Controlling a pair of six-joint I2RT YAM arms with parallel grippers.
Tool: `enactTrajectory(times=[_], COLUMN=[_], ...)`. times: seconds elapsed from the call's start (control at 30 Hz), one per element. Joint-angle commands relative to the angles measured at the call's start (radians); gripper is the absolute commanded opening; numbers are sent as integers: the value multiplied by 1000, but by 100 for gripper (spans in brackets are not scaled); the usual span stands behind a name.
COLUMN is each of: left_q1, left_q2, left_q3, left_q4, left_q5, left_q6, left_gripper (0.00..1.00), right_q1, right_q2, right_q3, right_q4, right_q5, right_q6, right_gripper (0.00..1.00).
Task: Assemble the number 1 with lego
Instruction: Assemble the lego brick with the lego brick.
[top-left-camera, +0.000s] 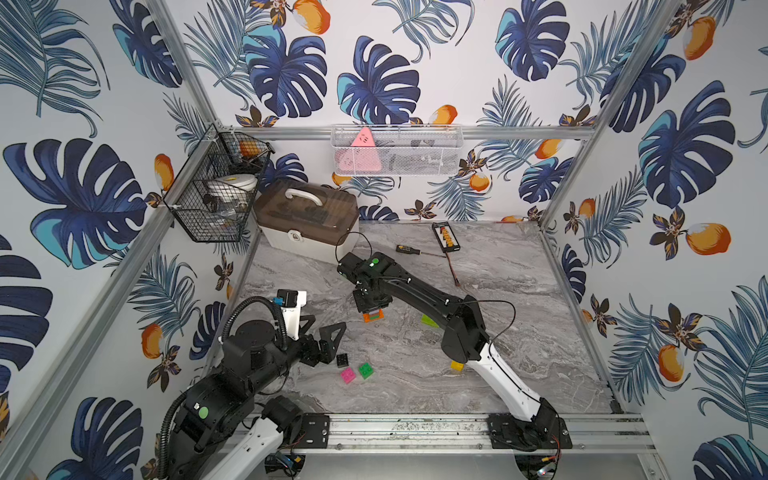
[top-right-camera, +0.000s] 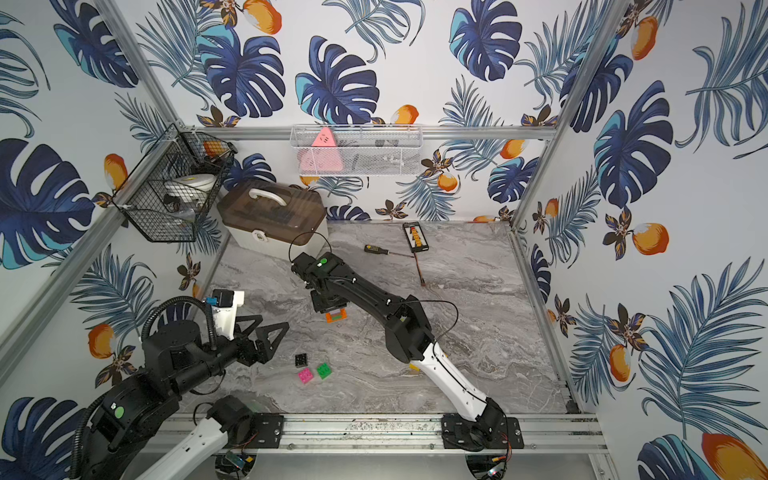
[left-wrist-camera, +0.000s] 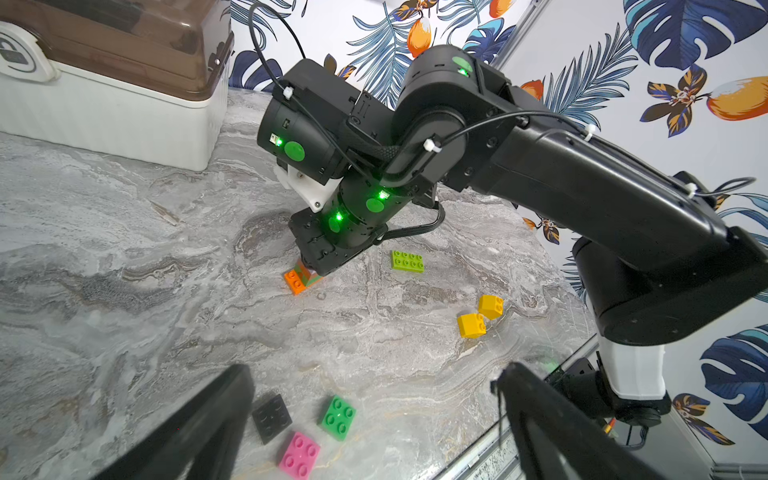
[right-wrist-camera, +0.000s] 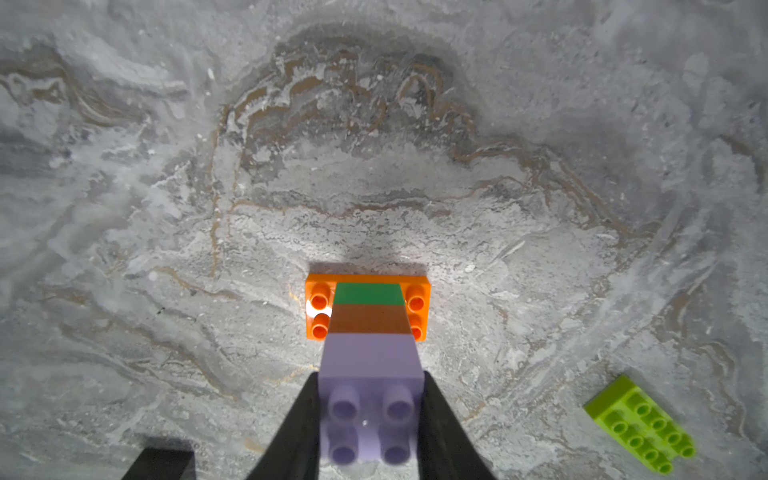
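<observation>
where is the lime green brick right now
In a top view the lime brick lies on the marble table, just right of the orange-based stack and partly hidden behind the right arm.

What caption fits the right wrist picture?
The right hand grips the lilac brick topping a tower on the orange brick.

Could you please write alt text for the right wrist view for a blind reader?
The right gripper is shut on a lilac brick topping a brown brick, a green brick and an orange brick stacked on the grey marble table. A lime brick lies apart.
</observation>
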Motion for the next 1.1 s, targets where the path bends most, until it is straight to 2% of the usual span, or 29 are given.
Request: enactTrajectory(times=[0.0, 0.33, 0.43, 0.7, 1.07], left_q1=[6, 8, 7, 9, 8], left_q2=[3, 2, 2, 9, 14], left_q3=[-2, -4, -2, -3, -3], left_q4=[20, 22, 21, 22, 21], left_q5=[6, 17, 14, 19, 20], left_q6=[2, 5, 4, 6, 4], left_gripper=[99, 99, 99, 99, 99], right_q1=[-1, 2, 4, 5, 4], right_q2=[-24, -89, -84, -123, -209], right_q3=[-66, -176, -172, -139, -115], right_q4=[-55, -11, -8, 9, 26], right_q5=[-14, -18, -22, -18, -14], right_q6=[98, 186, 190, 196, 190], right_gripper=[29, 40, 51, 71, 83])
